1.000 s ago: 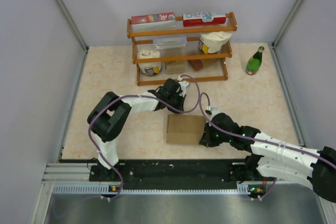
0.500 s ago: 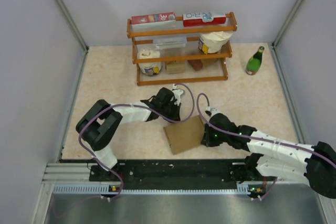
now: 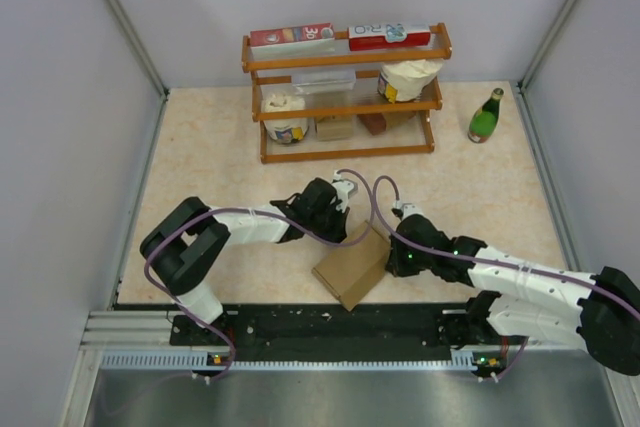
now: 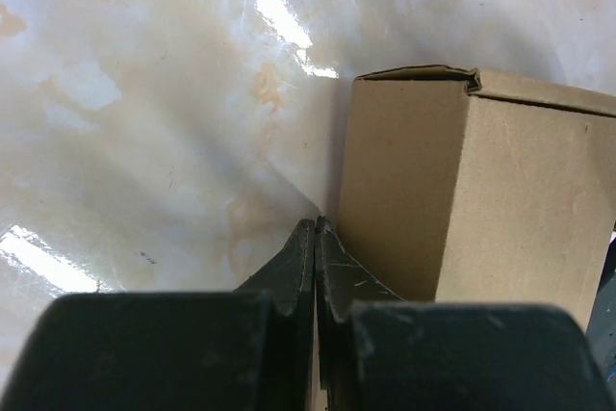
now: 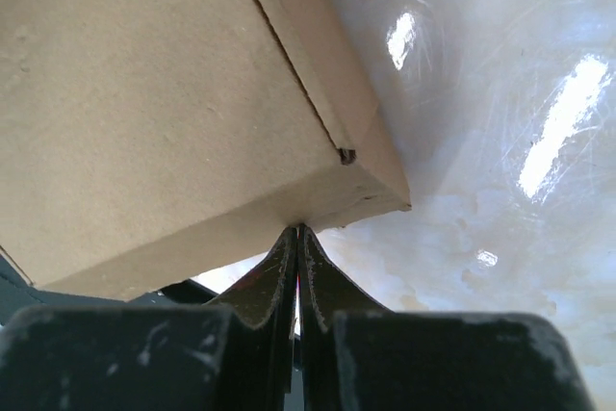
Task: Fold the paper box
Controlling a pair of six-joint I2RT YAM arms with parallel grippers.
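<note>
The paper box (image 3: 351, 265) is a closed plain brown cardboard block lying on the marble table between the arms, turned cornerwise. My left gripper (image 3: 343, 229) is shut and empty, with its tips against the box's far upper side. In the left wrist view the closed fingertips (image 4: 316, 228) touch the box's shaded side wall (image 4: 395, 199). My right gripper (image 3: 391, 251) is shut and empty at the box's right corner. In the right wrist view its closed tips (image 5: 297, 233) press under the box's lower edge (image 5: 173, 103).
A wooden shelf rack (image 3: 345, 152) stands at the back with red-and-white cartons (image 3: 292, 35), paper rolls and tubs. A green bottle (image 3: 486, 117) stands at the back right. Grey walls close in both sides. The black base rail (image 3: 340, 325) runs just below the box.
The box has turned from square-on to cornerwise and slid toward the near edge. The left gripper has followed it down; the right gripper stays at its right side.
</note>
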